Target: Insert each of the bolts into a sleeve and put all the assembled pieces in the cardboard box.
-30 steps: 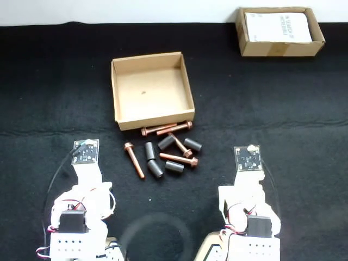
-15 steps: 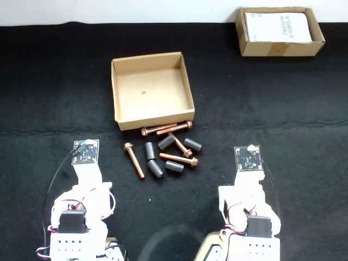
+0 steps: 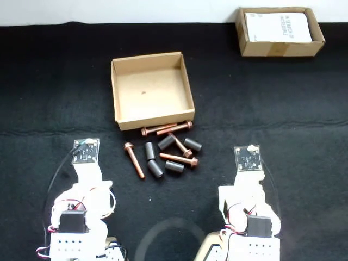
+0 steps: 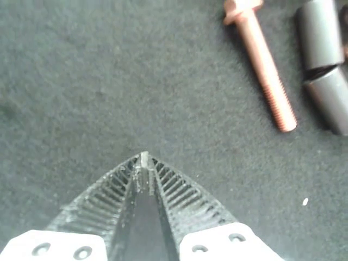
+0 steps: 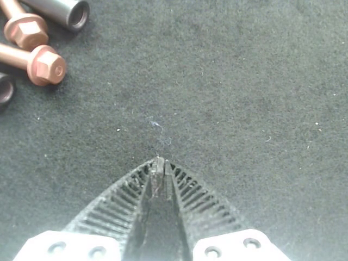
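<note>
The left gripper (image 4: 144,157) and right gripper (image 5: 158,161) hover over black cloth (image 3: 272,109), tips pressed together, holding nothing, while copper bolts (image 3: 134,160) and dark sleeves (image 3: 149,150) lie loose beside the cardboard box (image 3: 115,92).

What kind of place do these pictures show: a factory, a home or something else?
Most likely a robotics lab bench set up for trials. The table is covered in black cloth, the left arm and right arm stand side by side, and bolts, sleeves and a cardboard box lie before them.
</note>
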